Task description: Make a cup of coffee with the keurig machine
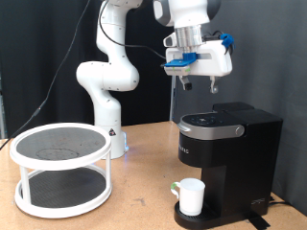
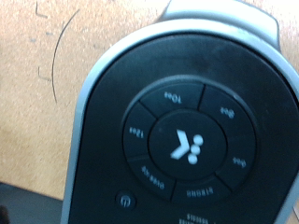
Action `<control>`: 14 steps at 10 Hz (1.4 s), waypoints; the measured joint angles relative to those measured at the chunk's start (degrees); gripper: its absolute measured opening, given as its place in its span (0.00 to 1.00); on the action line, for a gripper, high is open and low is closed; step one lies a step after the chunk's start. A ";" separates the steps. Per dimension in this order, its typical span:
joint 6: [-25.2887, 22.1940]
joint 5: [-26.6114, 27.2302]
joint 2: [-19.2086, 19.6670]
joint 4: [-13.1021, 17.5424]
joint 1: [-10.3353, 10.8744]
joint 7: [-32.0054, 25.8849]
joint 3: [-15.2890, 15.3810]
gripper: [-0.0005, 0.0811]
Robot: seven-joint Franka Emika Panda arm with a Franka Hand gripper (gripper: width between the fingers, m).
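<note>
Keurig [image 1: 228,153]: matte black box at my exterior view's right, lid shut, silver-rimmed button ring on top [image 2: 182,145].
Cup [image 1: 190,196]: white with a green handle, upright on its drip base.

A green-handled white cylindrical mug [image 1: 190,196] sits on the drip base of the boxy matte black coffee maker [image 1: 226,161], whose lid is closed, while the white arm's two-finger gripper [image 1: 195,86] hangs above it, near a white two-tier round rack [image 1: 61,168].
</note>
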 joint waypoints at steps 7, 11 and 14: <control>3.28 -1.45 2.26 -2.34 0.05 0.30 2.86 0.39; 4.37 -2.50 4.46 -3.87 0.02 0.87 4.09 0.02; 5.64 -3.33 6.35 -4.24 -0.01 1.46 4.24 0.01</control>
